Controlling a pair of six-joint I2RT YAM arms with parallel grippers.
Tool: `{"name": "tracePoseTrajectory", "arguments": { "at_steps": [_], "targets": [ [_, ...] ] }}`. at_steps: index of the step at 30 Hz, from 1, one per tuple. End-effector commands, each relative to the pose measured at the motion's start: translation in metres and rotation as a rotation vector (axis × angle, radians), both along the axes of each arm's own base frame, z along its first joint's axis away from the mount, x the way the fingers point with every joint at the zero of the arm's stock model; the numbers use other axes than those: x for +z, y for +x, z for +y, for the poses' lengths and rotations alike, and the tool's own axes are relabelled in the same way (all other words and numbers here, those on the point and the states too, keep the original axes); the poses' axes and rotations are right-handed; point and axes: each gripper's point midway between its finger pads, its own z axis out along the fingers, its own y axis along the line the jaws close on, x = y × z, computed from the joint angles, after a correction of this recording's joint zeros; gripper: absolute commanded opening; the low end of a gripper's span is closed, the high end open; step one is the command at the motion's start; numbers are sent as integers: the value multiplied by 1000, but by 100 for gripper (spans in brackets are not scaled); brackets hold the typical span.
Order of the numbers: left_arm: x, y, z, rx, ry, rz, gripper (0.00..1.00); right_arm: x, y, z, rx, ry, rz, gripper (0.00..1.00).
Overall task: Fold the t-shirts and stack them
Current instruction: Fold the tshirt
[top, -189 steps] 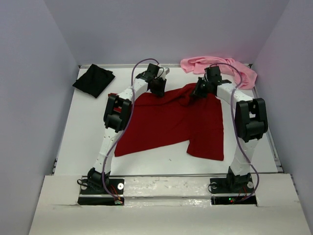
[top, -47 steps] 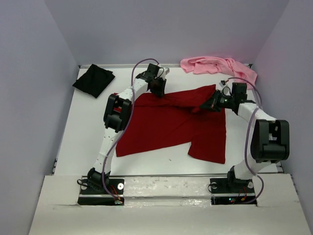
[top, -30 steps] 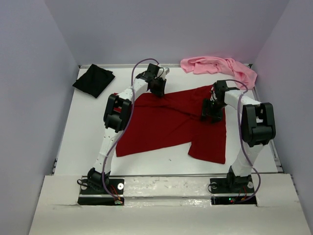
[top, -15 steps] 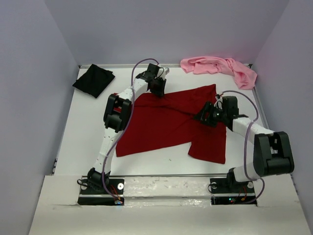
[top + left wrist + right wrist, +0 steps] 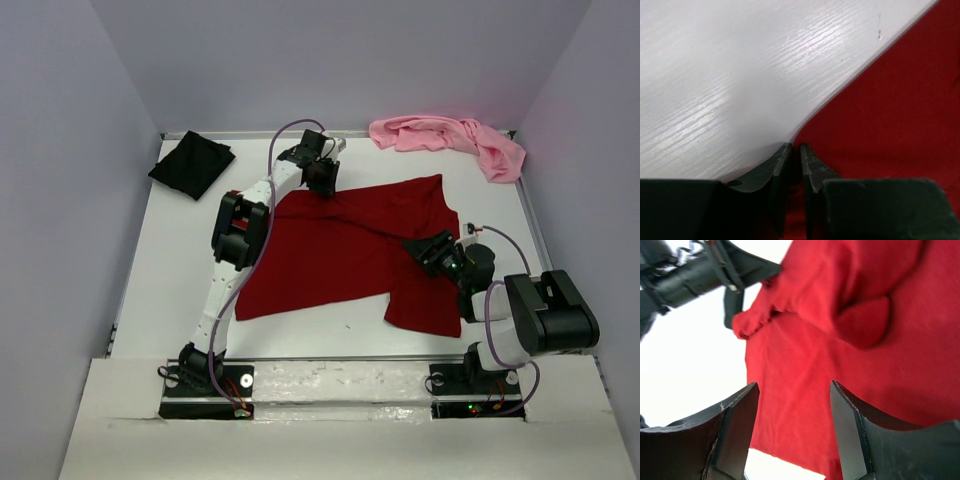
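Your left gripper [image 5: 793,152] is clamped on the far edge of the red shirt [image 5: 330,255]; your right gripper [image 5: 793,386] hangs open and empty over its right half. The shirt lies spread mid-table, so you're likely straightening it: next, take a right-side edge

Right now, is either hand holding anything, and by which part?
The left hand pinches the dark red t-shirt by its far edge. The right hand is open, holding nothing.

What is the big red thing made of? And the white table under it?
The dark red t-shirt looks like soft matte cloth: it wrinkles and bunches into folds. The table looks like white wood or laminate, slightly shiny, with fine grain lines.
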Motion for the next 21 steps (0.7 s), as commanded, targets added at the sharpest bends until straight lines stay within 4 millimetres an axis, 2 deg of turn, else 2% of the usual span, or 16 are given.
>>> {"name": "tracePoseTrajectory", "arguments": {
  "at_steps": [1, 13, 21],
  "targets": [
    [-23, -23, 30, 31, 107, 107, 28, 34, 17, -7, -67, 19, -149, 64],
    [-24, -23, 31, 33, 112, 109, 28, 18, 35, -13, -109, -20, -86, 64],
    [-26, -23, 33, 35, 113, 110, 28, -4, 48, -21, -147, -77, 6, 63]
  ]
}}
